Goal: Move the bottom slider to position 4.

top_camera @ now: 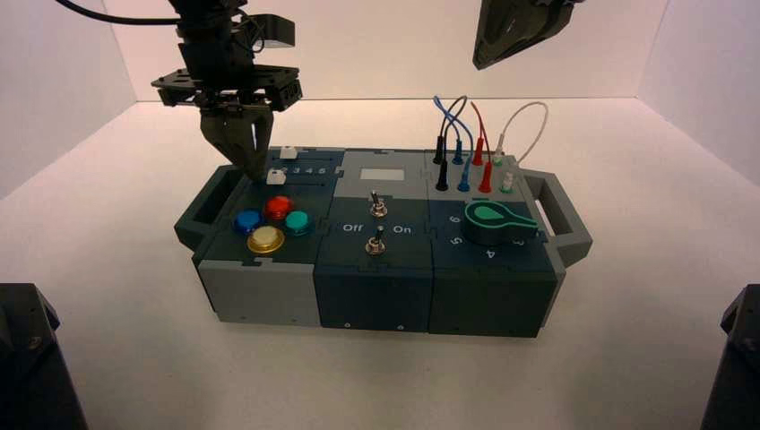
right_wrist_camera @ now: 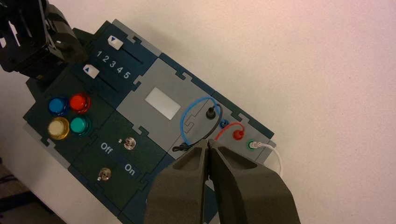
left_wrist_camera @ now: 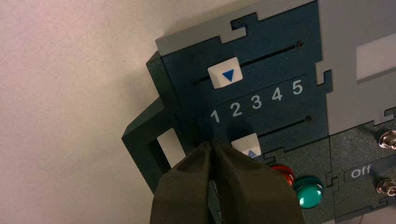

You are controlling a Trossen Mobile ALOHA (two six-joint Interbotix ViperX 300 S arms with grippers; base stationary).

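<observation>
White and boxy, the bottom slider [left_wrist_camera: 246, 144] sits towards the low-number end of its dark slot on the box's far left panel, near the printed 2 and short of position 4 [left_wrist_camera: 277, 94]. The row between the two slots reads 1 2 3 4 5 in pale digits on dark teal. The matching top slider [left_wrist_camera: 225, 72] is also near the 2, and each white cap bears a blue triangle facing the numbers. The left gripper [left_wrist_camera: 210, 143] is down at the box's left side, just beside the bottom slider at its low-number end, its fingertips closed together with nothing between them; whether they touch the cap I cannot tell. Nearer the front of the same side are red [right_wrist_camera: 80, 102], blue [right_wrist_camera: 58, 106], green [right_wrist_camera: 81, 125] and yellow [right_wrist_camera: 58, 127] push-buttons. The middle panel carries "Off" and "On" in pale lettering beside two metal toggle switches [right_wrist_camera: 129, 143]. The right gripper [right_wrist_camera: 208, 142] waits raised over the box's right part, closed and empty, with blue, black, red and white wires [top_camera: 531, 125] plugged in at the far right.
</observation>
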